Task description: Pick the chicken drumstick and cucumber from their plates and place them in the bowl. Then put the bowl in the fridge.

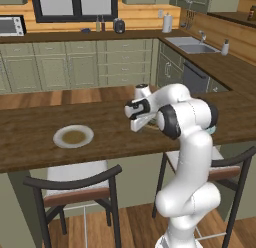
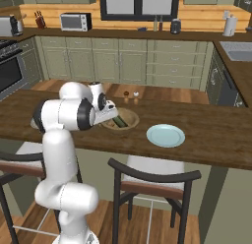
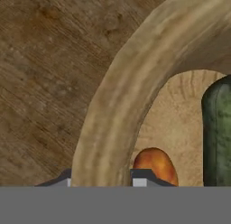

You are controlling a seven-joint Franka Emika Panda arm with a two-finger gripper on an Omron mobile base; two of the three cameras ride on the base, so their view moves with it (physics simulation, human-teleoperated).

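Observation:
The wooden bowl [image 3: 117,105] sits on the dark wood counter [image 1: 30,142], its thick rim running between my fingertips [image 3: 144,177]. My gripper [image 3: 101,180] is shut on that rim. Inside the bowl lie the orange-brown chicken drumstick [image 3: 153,166] and the dark green cucumber [image 3: 219,133]. From the right base view the bowl [image 2: 129,121] with the cucumber [image 2: 119,122] lies just past my gripper [image 2: 109,115]. A grey plate with a brownish middle [image 1: 73,136] is bare at the counter's left, and a pale blue plate [image 2: 166,135] is bare to the bowl's right. The fridge is out of view.
Two small shakers [image 2: 131,95] stand behind the bowl on the counter. Dark-framed stools [image 1: 75,184] [image 2: 155,176] are tucked under the near edge. Green cabinets, a sink [image 1: 192,44] and a microwave [image 2: 75,21] line the far walls.

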